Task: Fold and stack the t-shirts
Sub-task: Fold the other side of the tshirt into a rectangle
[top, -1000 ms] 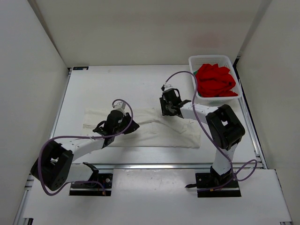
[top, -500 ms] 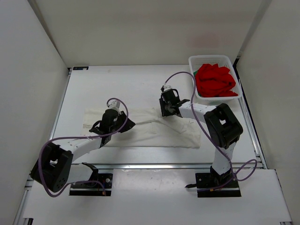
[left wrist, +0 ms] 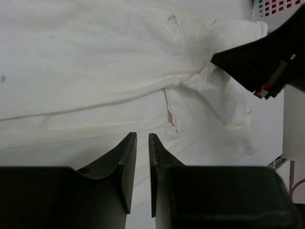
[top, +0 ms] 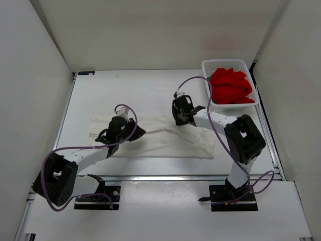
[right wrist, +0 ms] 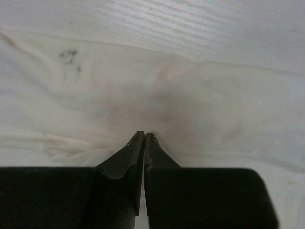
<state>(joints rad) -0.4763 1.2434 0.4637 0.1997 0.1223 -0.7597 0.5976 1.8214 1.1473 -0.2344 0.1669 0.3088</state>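
Observation:
The white t-shirt point(top: 165, 143) lies spread and wrinkled across the middle of the table. It fills the left wrist view point(left wrist: 95, 57) and the right wrist view point(right wrist: 200, 95). My right gripper point(top: 179, 120) point(right wrist: 144, 134) is shut on a puckered bit of the shirt's far edge. My left gripper point(top: 134, 133) point(left wrist: 142, 136) is low over the shirt's left half, its jaws a narrow gap apart with cloth showing through the gap. The red t-shirt point(top: 229, 86) is bunched in the basket. A bit of the green t-shirt shows under it.
The white mesh basket point(top: 225, 61) stands at the back right corner of the table. White walls close in the table at the left, back and right. My right arm's black wrist point(left wrist: 267, 57) shows at the upper right of the left wrist view.
My left gripper has moved left and slightly back over the shirt. My right gripper has stayed on the far edge, with its arm shifted slightly.

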